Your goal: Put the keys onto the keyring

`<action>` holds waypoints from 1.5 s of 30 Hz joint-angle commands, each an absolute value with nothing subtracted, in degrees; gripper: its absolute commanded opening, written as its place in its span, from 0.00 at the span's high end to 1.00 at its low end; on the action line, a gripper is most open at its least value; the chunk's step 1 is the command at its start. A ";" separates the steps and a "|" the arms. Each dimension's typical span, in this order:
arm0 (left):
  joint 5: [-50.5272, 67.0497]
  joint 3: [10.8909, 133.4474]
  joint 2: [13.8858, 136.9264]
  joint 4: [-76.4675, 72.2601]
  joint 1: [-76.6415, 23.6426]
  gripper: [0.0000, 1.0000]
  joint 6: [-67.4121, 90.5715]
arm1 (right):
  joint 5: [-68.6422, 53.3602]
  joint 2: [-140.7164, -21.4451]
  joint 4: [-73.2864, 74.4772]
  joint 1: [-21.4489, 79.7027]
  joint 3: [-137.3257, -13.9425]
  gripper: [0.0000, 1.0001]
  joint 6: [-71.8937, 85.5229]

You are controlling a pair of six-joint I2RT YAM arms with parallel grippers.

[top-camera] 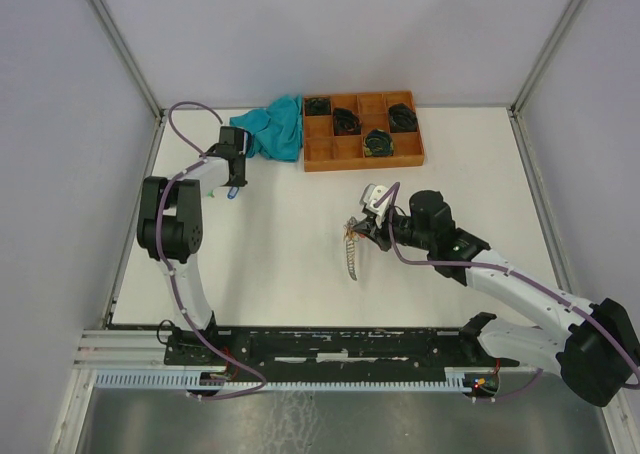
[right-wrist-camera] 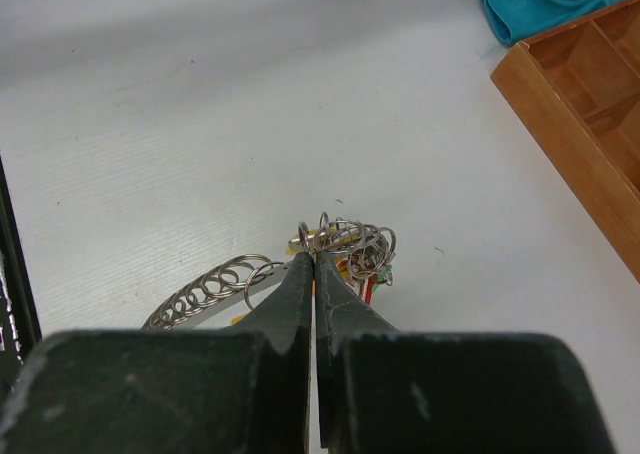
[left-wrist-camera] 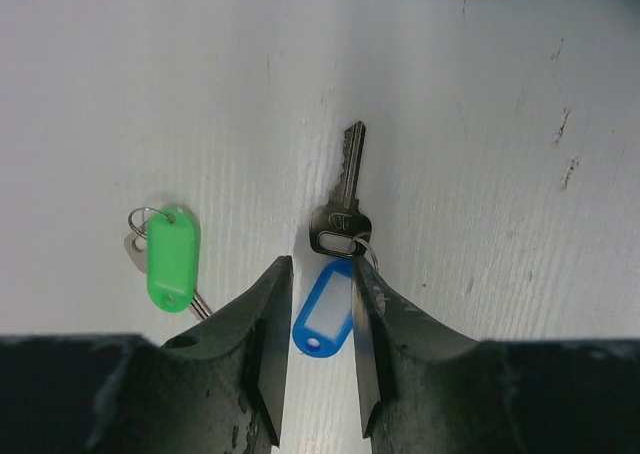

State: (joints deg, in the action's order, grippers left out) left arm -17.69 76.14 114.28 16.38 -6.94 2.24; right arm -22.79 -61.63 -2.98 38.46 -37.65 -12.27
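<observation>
The left gripper point(left-wrist-camera: 320, 269) straddles the blue tag point(left-wrist-camera: 322, 319) of a silver key point(left-wrist-camera: 342, 199) on the counter point(left-wrist-camera: 150, 94) — fingers apart, though I cannot tell if they pinch it. The stamp on the key's head is too small to read. A green-tagged key point(left-wrist-camera: 172, 257) lies near. The right gripper point(right-wrist-camera: 314, 259), fingers together, clamps the keyring point(right-wrist-camera: 345, 242) — cloth point(top-camera: 275, 126) and tray point(top-camera: 345, 162) sit well beyond.

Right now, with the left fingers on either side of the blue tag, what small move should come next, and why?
Probably make sure the left gripper pinches the blue tag, then lift slightly. Its fingers flank the tag, whose key lies flat on the table, and the right gripper is shut on the keyring, so this key likely goes there next.
</observation>
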 commanded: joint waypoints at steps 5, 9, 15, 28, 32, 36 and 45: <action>-15.33 77.16 110.54 13.52 -7.40 0.63 3.11 | -23.99 -61.22 -6.30 38.23 -39.11 0.99 -12.83; -15.05 77.00 111.21 13.28 -7.71 0.63 3.24 | -24.26 -61.22 -6.29 38.23 -39.13 0.99 -12.79; -14.15 76.60 111.44 12.16 -8.17 0.63 3.92 | -24.43 -61.37 -6.30 38.32 -39.13 0.99 -12.74; -14.38 76.38 112.29 11.06 -9.13 0.62 4.61 | -24.52 -61.56 -6.24 38.29 -39.20 0.99 -12.73; -14.93 76.62 113.15 11.01 -9.37 0.63 4.70 | -24.61 -61.63 -6.32 38.28 -39.21 1.00 -12.80; -15.91 77.34 114.39 12.07 -9.33 0.67 4.38 | -24.69 -61.58 -6.26 38.25 -39.26 0.99 -12.74; -16.30 77.06 116.16 12.65 -9.46 0.77 3.81 | -24.96 -61.50 -6.32 38.30 -39.21 1.00 -12.74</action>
